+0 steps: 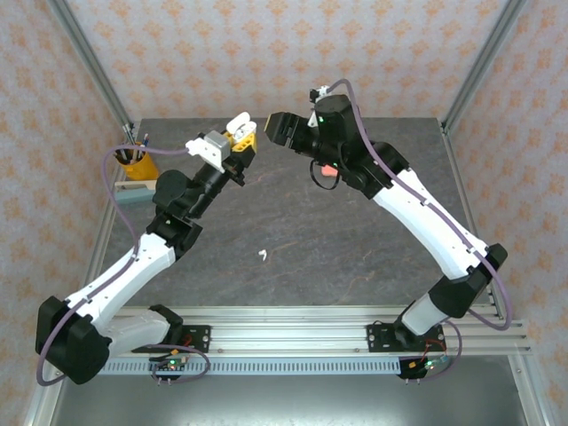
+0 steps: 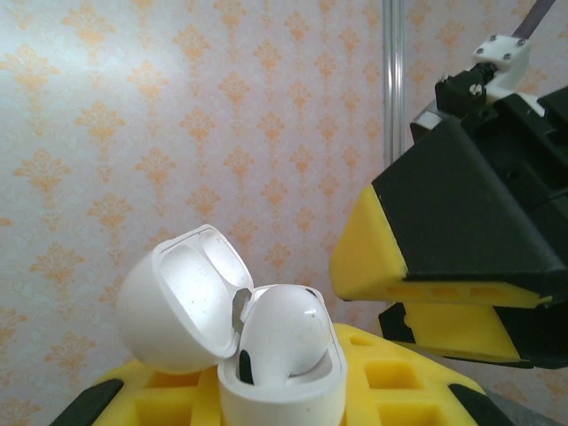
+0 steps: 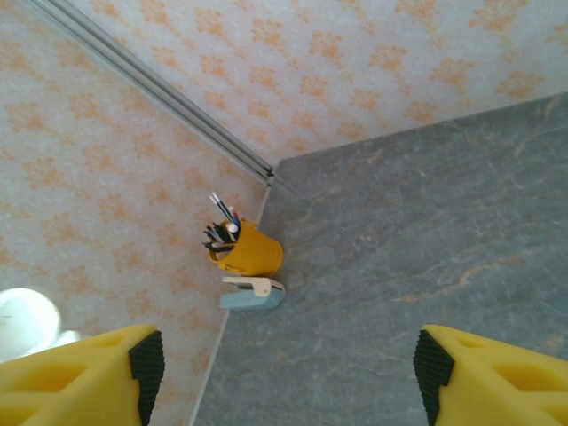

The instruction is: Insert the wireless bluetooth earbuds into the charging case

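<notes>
My left gripper (image 1: 241,135) is raised above the table's back and shut on a white charging case (image 2: 284,395). The case's lid (image 2: 182,302) hangs open to the left. A white earbud (image 2: 286,333) sits in the case's well, its rounded head sticking up above the rim. My right gripper (image 1: 282,130) hovers just right of the case, open with nothing between its yellow fingers (image 2: 377,257). Another white earbud (image 1: 263,255) lies loose on the table's middle. A salmon-pink item (image 1: 328,170) shows under the right arm, too hidden to identify.
A yellow cup of pens (image 3: 250,250) and a pale blue stapler (image 3: 253,293) stand at the table's left edge by the wall. The dark grey tabletop (image 3: 426,231) lies far below both grippers.
</notes>
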